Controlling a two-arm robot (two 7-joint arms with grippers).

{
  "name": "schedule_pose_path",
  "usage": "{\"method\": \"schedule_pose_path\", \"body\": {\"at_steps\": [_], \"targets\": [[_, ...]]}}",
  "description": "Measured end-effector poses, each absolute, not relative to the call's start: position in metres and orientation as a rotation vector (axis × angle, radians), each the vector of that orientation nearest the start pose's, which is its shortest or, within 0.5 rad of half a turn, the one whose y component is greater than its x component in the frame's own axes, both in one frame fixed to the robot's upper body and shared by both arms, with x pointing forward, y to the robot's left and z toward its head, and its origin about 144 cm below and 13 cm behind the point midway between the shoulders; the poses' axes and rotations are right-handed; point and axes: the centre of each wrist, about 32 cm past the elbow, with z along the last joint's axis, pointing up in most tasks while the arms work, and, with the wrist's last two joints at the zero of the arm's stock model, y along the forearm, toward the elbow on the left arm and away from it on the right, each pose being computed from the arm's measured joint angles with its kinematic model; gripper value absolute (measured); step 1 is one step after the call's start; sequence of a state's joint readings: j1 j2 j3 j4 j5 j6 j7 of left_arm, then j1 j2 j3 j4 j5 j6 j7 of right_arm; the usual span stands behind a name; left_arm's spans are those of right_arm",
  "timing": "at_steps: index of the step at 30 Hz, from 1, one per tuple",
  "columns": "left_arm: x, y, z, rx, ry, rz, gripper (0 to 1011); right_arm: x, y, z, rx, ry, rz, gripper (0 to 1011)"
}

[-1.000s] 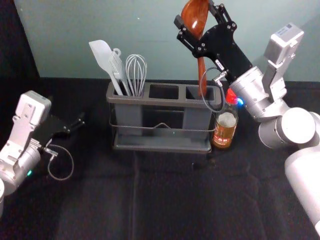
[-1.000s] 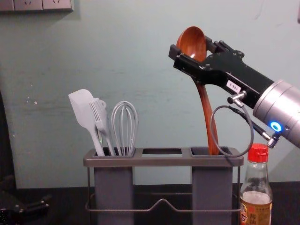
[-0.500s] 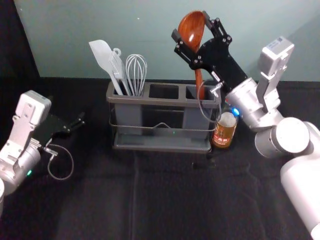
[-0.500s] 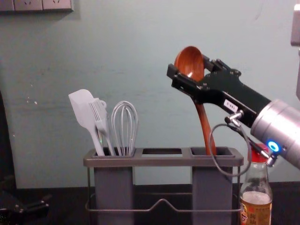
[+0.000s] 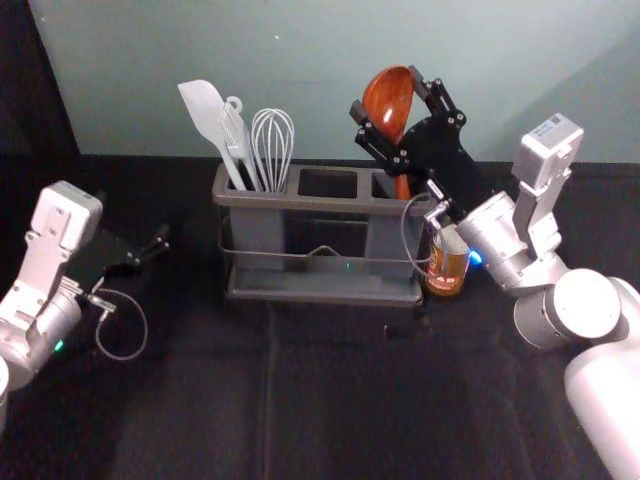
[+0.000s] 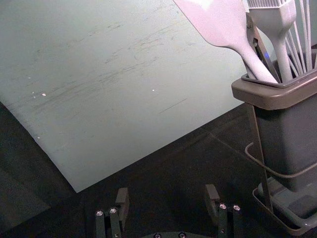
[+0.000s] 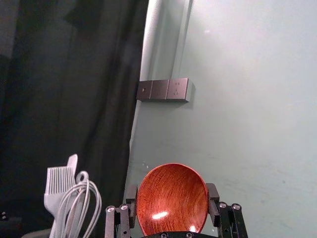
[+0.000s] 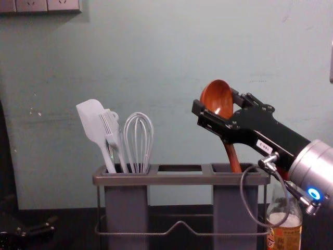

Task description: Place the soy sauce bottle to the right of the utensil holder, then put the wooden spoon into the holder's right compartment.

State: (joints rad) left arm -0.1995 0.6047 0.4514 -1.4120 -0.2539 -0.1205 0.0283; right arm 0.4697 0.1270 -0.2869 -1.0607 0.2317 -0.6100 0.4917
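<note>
And here's the right tool (image 5: 386, 92), up above the right end of the utensil holder (image 8: 179, 179), clamped on the wooden spoon (image 5: 388, 98) by its bowl, one finger at each side! The bowl is up top, the handle slopes down, and its lower end is inside the holder's right compartment (image 8: 235, 213). Standing on the bench (image 5: 330, 400), just beside the holder on the right, it's the soy sauce bottle (image 5: 448, 268), partly hidden behind the right arm and its looped cable. Over in the left compartment: a spatula (image 8: 89, 117), a brush (image 8: 108, 125) and a whisk (image 8: 138, 135). Out on the left, the left tool (image 5: 160, 242) sits idle, low beside the holder, its fingers spread wide with nothing between them.
</note>
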Motion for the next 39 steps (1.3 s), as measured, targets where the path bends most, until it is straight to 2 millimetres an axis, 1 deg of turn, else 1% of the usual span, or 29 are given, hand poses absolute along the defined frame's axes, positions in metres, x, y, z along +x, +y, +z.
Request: {"method": "schedule_pose_path", "body": {"at_steps": [10,18,21,27,35,36,39], "targets": [[0.489,0.310,1.140,0.304,-0.285,1.248,1005,0.573,-0.208,1.149,0.305,-0.431,-0.877,840],[0.489,0.310,1.140,0.304,-0.285,1.248,1005,0.571,-0.207,1.147,0.308,-0.424,-0.873,840],[0.489,0.310,1.140,0.304,-0.285,1.248,1005,0.571,-0.207,1.147,0.311,-0.425,-0.871,862],[0.489,0.310,1.140,0.304,-0.285,1.248,1005,0.572,-0.206,1.153,0.326,-0.438,-0.874,1003],[0.489,0.310,1.140,0.304,-0.285,1.248,1005,0.573,-0.207,1.165,0.353,-0.466,-0.880,1003],[0.489,0.310,1.140,0.304,-0.285,1.248,1005,0.572,-0.207,1.173,0.361,-0.479,-0.880,1002],[0.489,0.310,1.140,0.304,-0.285,1.248,1005,0.569,-0.209,1.176,0.363,-0.486,-0.877,1002]]}}
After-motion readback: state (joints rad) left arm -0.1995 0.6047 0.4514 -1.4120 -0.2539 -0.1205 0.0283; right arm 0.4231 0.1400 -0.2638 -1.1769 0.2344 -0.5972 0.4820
